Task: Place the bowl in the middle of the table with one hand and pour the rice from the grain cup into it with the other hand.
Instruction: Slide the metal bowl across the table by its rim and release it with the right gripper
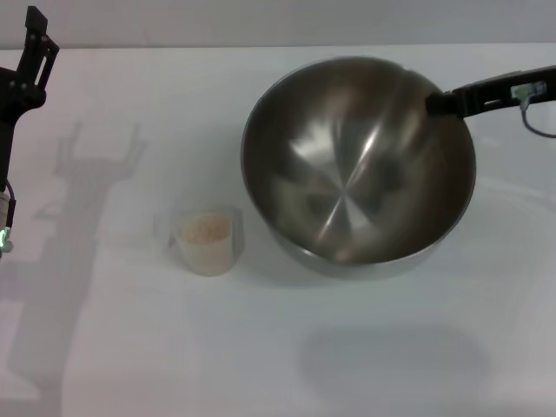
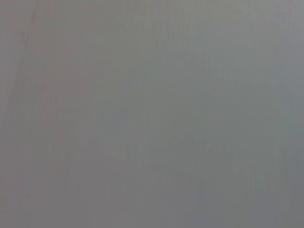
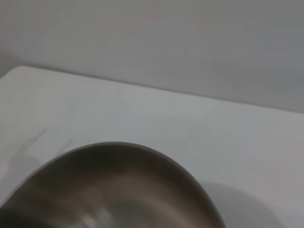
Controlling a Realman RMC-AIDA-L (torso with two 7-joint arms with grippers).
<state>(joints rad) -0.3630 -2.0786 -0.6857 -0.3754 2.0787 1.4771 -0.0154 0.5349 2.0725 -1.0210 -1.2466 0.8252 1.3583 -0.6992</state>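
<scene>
Bowl [image 1: 359,165]: held at its far right rim by the right gripper [image 1: 434,102], clamped on it, apparently lifted clear of the table [image 1: 130,347] for centring.
Grain cup [image 1: 207,243]: rice [image 1: 206,228] inside, upright just left of bowl, awaiting pouring.
Left gripper [image 1: 33,48]: raised at far left, open and empty.

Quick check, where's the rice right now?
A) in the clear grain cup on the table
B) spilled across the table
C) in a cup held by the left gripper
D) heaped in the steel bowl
A. In the head view the rice sits inside the grain cup, which stands on the table beside the bowl; the bowl's inside shows only bare metal, and the left gripper is off at the table's edge, holding nothing.
</scene>
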